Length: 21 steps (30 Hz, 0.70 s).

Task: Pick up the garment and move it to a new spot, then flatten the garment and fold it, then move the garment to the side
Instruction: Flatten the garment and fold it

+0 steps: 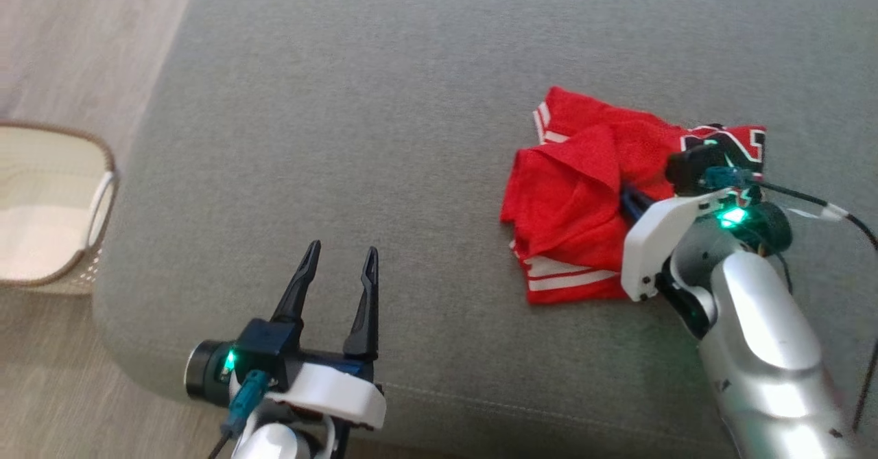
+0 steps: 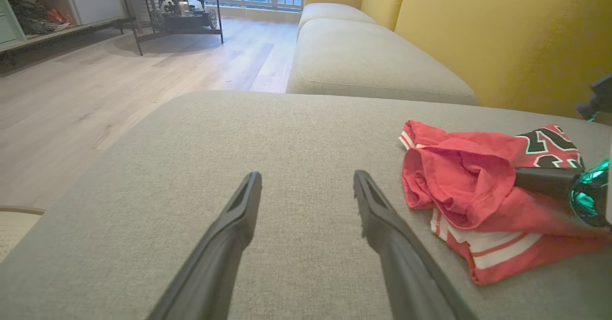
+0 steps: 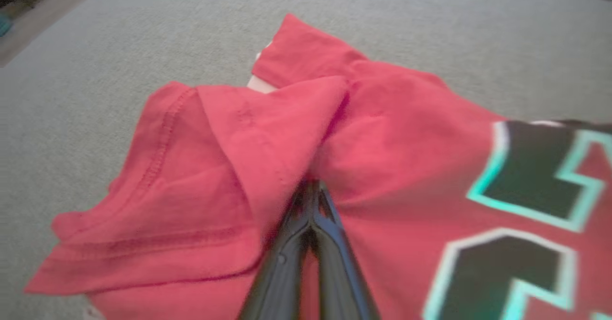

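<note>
Crumpled red garment, lying on the grey cushion, is pinched by the right tool; the left tool is spread. Lifting, flattening and folding are judged outstanding.

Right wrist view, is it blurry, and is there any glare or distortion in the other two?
Right wrist view: soft all over, the print on the garment smeared, the right gripper shut on a fold. Head view: fairly sharp, with white glare and a green glow on the right forearm. Left wrist view: sharpest, even daylight, wide-angle stretch along the left gripper.
</note>
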Available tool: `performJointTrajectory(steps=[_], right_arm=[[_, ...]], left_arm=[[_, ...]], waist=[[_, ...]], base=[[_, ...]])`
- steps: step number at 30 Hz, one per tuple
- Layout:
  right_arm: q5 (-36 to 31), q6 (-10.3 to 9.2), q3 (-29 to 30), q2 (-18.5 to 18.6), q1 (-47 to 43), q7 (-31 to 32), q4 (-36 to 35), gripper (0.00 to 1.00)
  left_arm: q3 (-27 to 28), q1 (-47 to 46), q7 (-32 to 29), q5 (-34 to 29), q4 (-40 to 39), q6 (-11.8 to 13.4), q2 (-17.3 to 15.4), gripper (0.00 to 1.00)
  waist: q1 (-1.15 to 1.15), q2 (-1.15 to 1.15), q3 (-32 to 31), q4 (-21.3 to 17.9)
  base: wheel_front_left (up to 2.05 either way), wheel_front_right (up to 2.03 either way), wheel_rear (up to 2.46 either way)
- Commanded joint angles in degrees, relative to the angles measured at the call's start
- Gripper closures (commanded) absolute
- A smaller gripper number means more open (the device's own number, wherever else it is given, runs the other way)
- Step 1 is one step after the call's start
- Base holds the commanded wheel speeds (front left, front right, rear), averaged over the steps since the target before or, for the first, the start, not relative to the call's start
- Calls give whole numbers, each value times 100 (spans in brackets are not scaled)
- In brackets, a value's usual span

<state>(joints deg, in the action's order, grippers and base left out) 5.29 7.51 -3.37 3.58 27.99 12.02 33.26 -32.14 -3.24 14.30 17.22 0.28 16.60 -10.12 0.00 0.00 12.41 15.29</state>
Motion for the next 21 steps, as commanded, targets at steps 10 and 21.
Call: performJointTrajectory(steps=[10, 21], right_arm=[[612, -2, -704, -70, 857, -313, 474, 100], [427, -2, -447, -70, 1406, -1568, 1192, 100]], left_arm=[[177, -165, 70, -93, -127, -75, 92, 0], [192, -175, 70, -169, -82, -86, 151, 0]], waist=[[0, 0, -15, 391], [0, 0, -74, 275]], base=[[0, 0, 0], [0, 0, 0]])
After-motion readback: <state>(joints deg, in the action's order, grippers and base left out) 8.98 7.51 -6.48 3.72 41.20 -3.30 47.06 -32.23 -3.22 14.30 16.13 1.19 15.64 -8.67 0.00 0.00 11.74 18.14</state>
